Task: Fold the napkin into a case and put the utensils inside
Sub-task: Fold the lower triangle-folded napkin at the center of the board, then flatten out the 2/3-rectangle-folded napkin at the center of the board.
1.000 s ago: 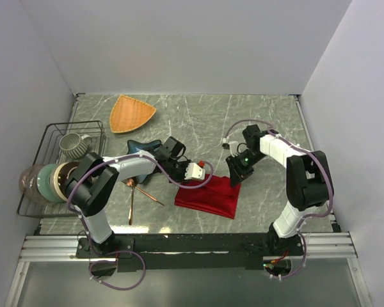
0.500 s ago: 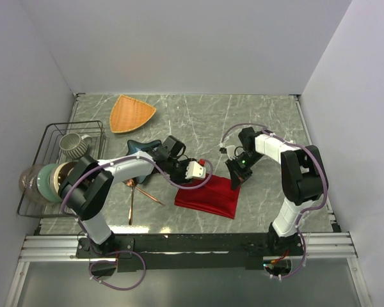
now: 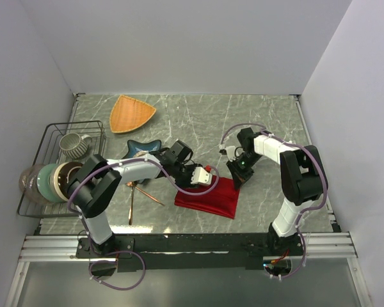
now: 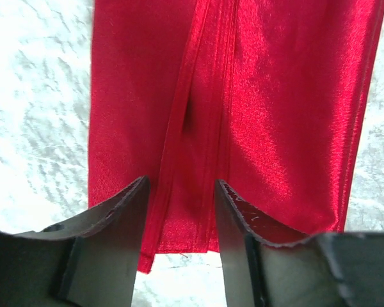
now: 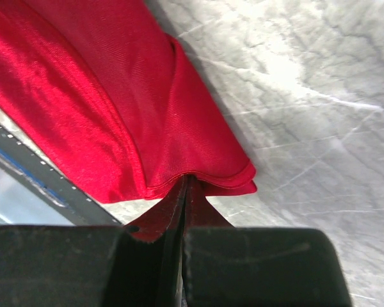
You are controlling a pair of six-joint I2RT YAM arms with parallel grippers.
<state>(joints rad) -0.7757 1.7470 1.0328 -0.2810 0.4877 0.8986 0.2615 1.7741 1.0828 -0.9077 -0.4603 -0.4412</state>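
The red napkin (image 3: 211, 198) lies folded into a thick rectangle near the table's front edge. My left gripper (image 3: 208, 177) hovers open over its far left corner. In the left wrist view its fingers (image 4: 115, 214) straddle a lengthwise fold of the napkin (image 4: 275, 96), and the left gripper (image 4: 181, 192) holds nothing. My right gripper (image 3: 237, 180) is at the napkin's far right corner. The right wrist view shows the right gripper (image 5: 187, 182) shut on the hem of the napkin (image 5: 83, 96). The copper utensils (image 3: 133, 197) lie on the table left of the napkin.
A blue star-shaped dish (image 3: 143, 147) sits behind the left arm, with an orange triangular plate (image 3: 131, 113) farther back. A wire rack (image 3: 50, 131) at the left holds a mug (image 3: 73, 144) and stacked bowls (image 3: 48, 181). The black front rail (image 3: 192, 243) runs just below the napkin.
The right gripper has closed on the napkin's hem. The left gripper has opened and slid right, over the napkin's far left corner.
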